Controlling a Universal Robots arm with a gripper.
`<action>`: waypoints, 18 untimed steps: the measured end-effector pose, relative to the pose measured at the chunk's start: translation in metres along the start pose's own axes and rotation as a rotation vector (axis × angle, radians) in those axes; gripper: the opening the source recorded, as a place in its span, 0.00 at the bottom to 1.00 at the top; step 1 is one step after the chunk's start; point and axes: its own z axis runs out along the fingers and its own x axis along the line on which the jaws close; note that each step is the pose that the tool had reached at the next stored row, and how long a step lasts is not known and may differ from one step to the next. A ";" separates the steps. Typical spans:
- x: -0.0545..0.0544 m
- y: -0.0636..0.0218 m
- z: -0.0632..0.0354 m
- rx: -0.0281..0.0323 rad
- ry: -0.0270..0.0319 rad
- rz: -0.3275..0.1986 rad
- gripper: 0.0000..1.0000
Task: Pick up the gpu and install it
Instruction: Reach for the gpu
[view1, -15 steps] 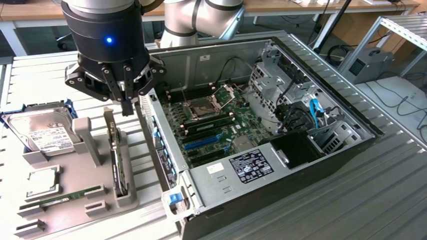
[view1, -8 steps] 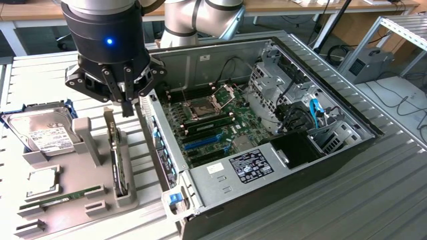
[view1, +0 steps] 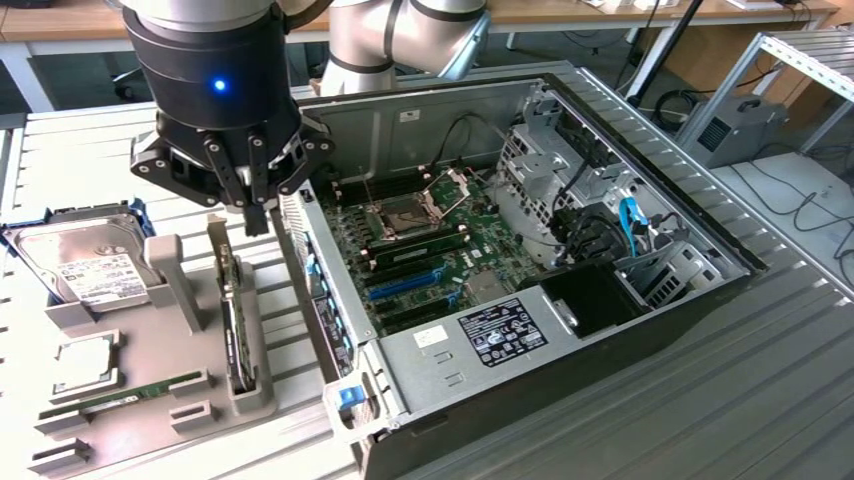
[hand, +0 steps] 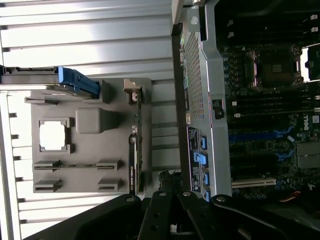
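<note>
while pincer (view1: 254, 218) hangs closed | gpu (view1: 240, 335) on edge, long axis along case (view1: 324, 310)

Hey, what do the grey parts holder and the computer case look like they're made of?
Parts holder: matte, uniform grey with blocky moulded shapes, probably plastic, possibly printed. Computer case: bare sheet metal, silvery-grey with a dull sheen and thin folded edges.

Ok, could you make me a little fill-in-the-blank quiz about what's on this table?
1. The gpu stands on ____ in the grey holder.
2. The gripper near the gpu has its fingers ____.
3. The hard drive carries a ____ label.

Missing words: edge; shut; white.
</note>
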 end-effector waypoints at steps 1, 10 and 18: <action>0.000 -0.0002 0.0000 0.0001 0.0001 0.000 0.11; 0.000 -0.0025 0.0001 0.0000 0.0000 0.000 0.11; 0.000 -0.0046 0.0002 0.0000 0.0000 0.000 0.11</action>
